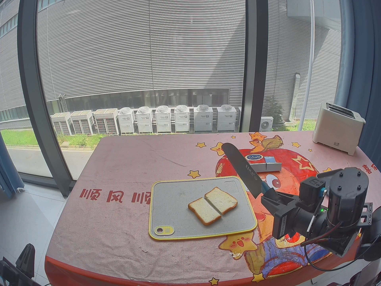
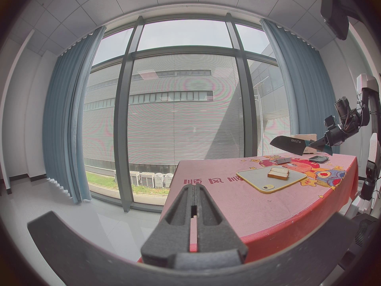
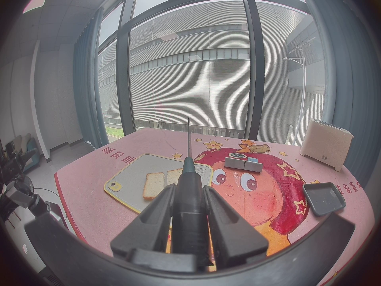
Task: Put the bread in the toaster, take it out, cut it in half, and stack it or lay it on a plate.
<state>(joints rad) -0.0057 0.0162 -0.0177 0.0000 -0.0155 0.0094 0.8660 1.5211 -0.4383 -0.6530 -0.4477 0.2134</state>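
Two halves of a bread slice (image 1: 212, 205) lie side by side on the grey cutting board (image 1: 178, 219) with a yellow rim, a thin cut between them. My right gripper (image 1: 278, 203) is shut on the handle of a black knife (image 1: 243, 168), whose blade points up and away over the board's right edge, clear of the bread. The right wrist view has the knife (image 3: 189, 167) edge-on between my fingers, the bread (image 3: 162, 182) beyond. The beige toaster (image 1: 338, 127) stands at the table's far right. My left gripper (image 2: 193, 229) hangs shut off the table's left side, holding nothing.
A small grey knife stand (image 1: 265, 164) sits on the pink cartoon tablecloth behind the board. A dark rectangular plate (image 3: 323, 198) lies near the table's right edge, in front of the toaster (image 3: 326, 143). Big windows close off the far side.
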